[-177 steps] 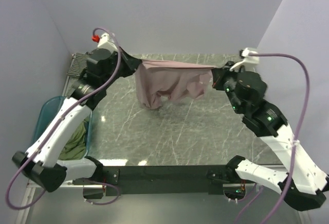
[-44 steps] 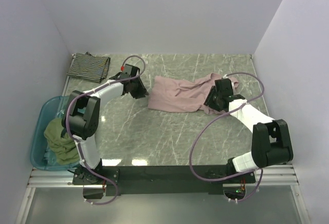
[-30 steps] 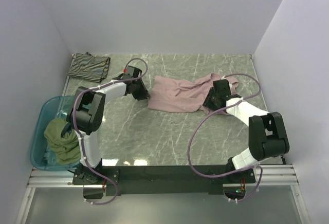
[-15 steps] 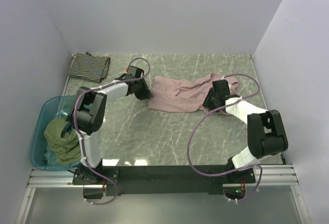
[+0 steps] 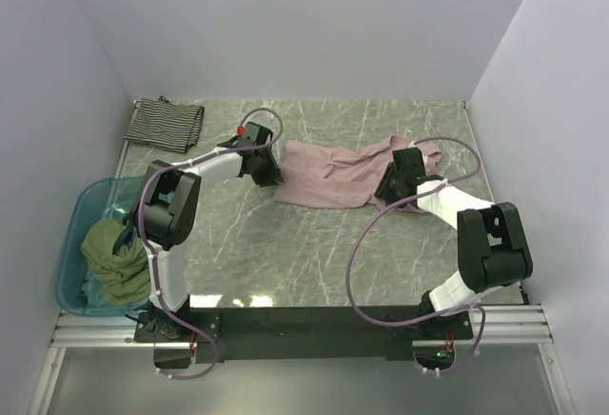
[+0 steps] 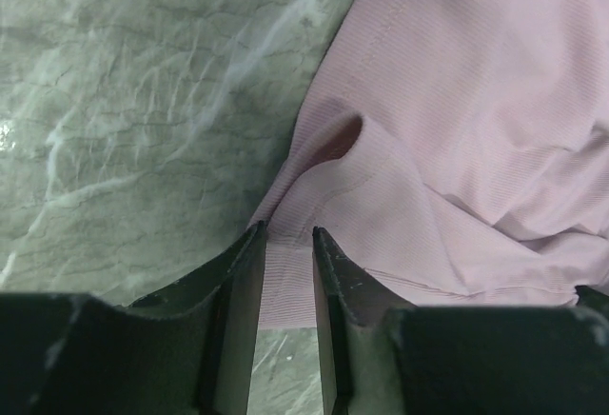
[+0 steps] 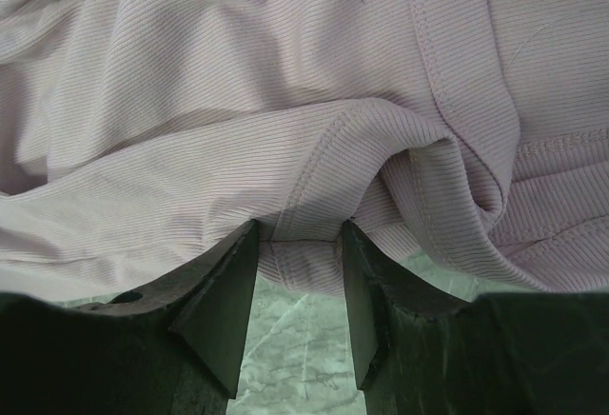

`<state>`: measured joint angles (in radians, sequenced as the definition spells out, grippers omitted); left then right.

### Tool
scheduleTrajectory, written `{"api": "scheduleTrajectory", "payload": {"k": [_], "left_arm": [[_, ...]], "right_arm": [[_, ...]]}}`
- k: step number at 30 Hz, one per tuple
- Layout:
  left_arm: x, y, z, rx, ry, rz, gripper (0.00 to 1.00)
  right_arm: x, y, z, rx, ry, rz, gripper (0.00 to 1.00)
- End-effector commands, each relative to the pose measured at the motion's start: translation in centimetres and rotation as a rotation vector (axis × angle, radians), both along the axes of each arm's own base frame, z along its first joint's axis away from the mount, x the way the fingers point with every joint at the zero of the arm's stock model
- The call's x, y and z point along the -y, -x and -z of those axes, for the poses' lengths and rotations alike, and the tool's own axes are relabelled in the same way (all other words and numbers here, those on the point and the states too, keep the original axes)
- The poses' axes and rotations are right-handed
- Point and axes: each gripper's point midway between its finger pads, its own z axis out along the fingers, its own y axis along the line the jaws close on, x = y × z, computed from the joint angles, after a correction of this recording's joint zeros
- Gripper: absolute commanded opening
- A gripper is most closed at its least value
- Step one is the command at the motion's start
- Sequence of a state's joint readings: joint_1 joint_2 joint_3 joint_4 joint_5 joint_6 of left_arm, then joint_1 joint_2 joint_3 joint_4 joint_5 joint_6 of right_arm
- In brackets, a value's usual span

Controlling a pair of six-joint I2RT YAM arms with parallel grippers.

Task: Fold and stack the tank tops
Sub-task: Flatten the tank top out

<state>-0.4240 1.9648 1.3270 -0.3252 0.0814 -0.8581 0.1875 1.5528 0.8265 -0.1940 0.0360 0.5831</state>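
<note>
**Pink top** [image 5: 333,175]: lies on the table [image 5: 314,253], right of centre and towards the far side. Its long axis runs left to right, with the right end angled slightly towards the back wall. The left end is broad and fairly flat. The right end is rumpled and bunched. Which end is the neck cannot be told.

**Left gripper** [image 5: 270,173]: at the top's near-left corner. In the wrist view the gripper [image 6: 287,236] is part open with a narrow gap, one finger [image 6: 238,286] on each side of the stitched hem. A strip of pink cloth [image 6: 457,101] lies flat in the gap. The tips touch the cloth and nothing is lifted.

**Right gripper** [image 5: 385,189]: at the top's near-right edge, low over the bunched end. In the wrist view the gripper [image 7: 300,236] is part open, wider than the left. A hem band of the cloth [image 7: 285,72] crosses the gap at the tips, a raised fold sits just beyond them, and bare table shows lower in the gap. It is not clenched.

**Striped top** [image 5: 165,123]: folded, in the far-left corner of the table, well apart from both grippers.

**Green top** [image 5: 114,263]: heaped in the tub [image 5: 74,229] at the table's left edge.
</note>
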Motion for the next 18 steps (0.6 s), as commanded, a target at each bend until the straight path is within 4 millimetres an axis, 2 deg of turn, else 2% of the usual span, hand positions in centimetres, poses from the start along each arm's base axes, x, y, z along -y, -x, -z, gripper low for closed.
{"api": "scheduleTrajectory", "payload": {"k": [1,8,18], "left_arm": [[-0.1,-0.8,-1.3,0.041,-0.033,-0.007,0.33],[0.7,-1.0,-0.9,0.036,-0.048,0.005,0.33],[0.6,-1.2,-0.3,0.014,-0.067,-0.011,0.32]], "right_arm": [[-0.2,-1.6,-1.1,0.053,-0.002,0.005,0.47],[-0.3,-1.6,-1.0,0.052,-0.007,0.003,0.47],[-0.5,-1.6,-1.1,0.056,-0.016,-0.005,0.47]]}}
